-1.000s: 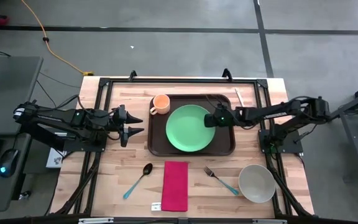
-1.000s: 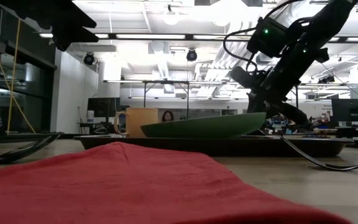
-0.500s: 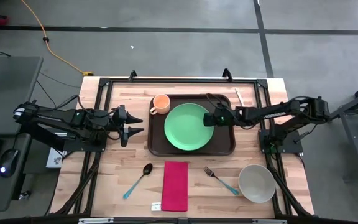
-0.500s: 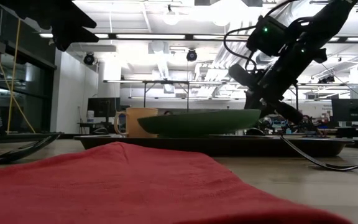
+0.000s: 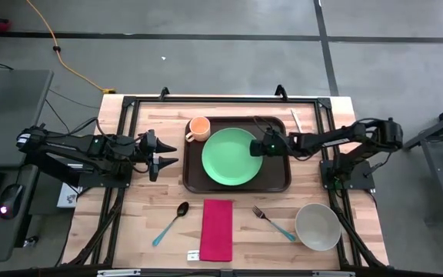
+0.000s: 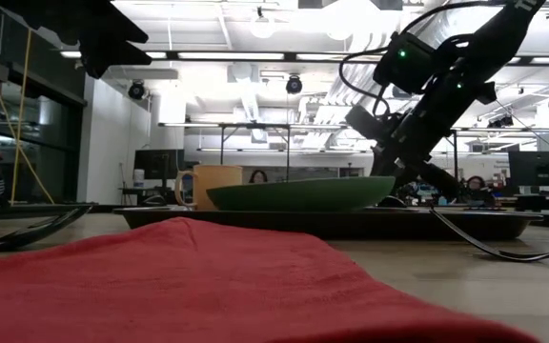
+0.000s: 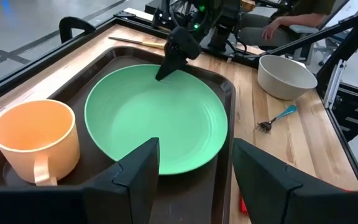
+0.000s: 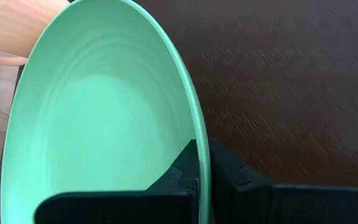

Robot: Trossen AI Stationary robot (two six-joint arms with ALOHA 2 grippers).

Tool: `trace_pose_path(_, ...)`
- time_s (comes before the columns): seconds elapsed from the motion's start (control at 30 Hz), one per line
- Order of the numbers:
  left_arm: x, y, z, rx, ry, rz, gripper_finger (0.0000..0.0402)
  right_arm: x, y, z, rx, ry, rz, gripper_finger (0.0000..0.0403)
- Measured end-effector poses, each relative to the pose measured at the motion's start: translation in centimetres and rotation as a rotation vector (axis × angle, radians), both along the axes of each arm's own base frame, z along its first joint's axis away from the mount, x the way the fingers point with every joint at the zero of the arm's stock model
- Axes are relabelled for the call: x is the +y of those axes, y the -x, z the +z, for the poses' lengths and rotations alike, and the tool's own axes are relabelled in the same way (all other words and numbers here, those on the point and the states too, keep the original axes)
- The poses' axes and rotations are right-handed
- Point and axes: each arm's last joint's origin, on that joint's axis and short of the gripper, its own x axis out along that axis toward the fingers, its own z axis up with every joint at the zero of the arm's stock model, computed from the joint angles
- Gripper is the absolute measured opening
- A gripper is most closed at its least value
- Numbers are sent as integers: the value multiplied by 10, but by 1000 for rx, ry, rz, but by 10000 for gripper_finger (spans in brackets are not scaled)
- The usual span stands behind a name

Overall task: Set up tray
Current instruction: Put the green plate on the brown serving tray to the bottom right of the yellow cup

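High view: the tray (image 5: 193,178) lies on the wooden table (image 5: 144,223), at the middle of its far half. On it rest a green plate (image 5: 229,157) and, at the far-left corner, an orange mug (image 5: 198,128). The right gripper (image 5: 257,147) sits at the plate's right rim, fingers closed on that rim. The left gripper (image 5: 169,155) hovers just left of the tray, fingers spread, holding nothing. Nearer the front edge lie a spoon (image 5: 172,221), a red napkin (image 5: 216,229), a fork (image 5: 273,222) and a pale bowl (image 5: 318,226) — all off the tray.

Low view: the napkin (image 6: 208,286) fills the foreground. Behind it the tray (image 6: 484,225) shows as a dark band, the plate (image 6: 294,195) on it and the mug (image 6: 215,186) behind. The right gripper (image 6: 381,171) meets the plate's right edge.

Left wrist view: the left gripper's own fingers (image 7: 140,171) stand apart, empty. Beyond them are the mug (image 7: 33,140), the plate (image 7: 157,121) inside the tray (image 7: 225,165), and the right gripper (image 7: 166,70) clamped at the plate's far rim. The bowl (image 7: 286,76) and fork (image 7: 276,118) lie on the wood beyond.

Right wrist view: the fingers (image 8: 232,174) pinch the plate (image 8: 98,106) rim — one on each face. The tray (image 8: 291,81) floor lies beneath.
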Motion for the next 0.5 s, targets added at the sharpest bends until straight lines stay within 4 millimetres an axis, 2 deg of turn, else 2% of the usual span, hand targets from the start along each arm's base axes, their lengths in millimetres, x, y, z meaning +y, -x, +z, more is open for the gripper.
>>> trace_pose_path(0.5, 0, 0, 0, 0, 1, 0, 230, -1, -4, -8, 8, 10, -10, 0)
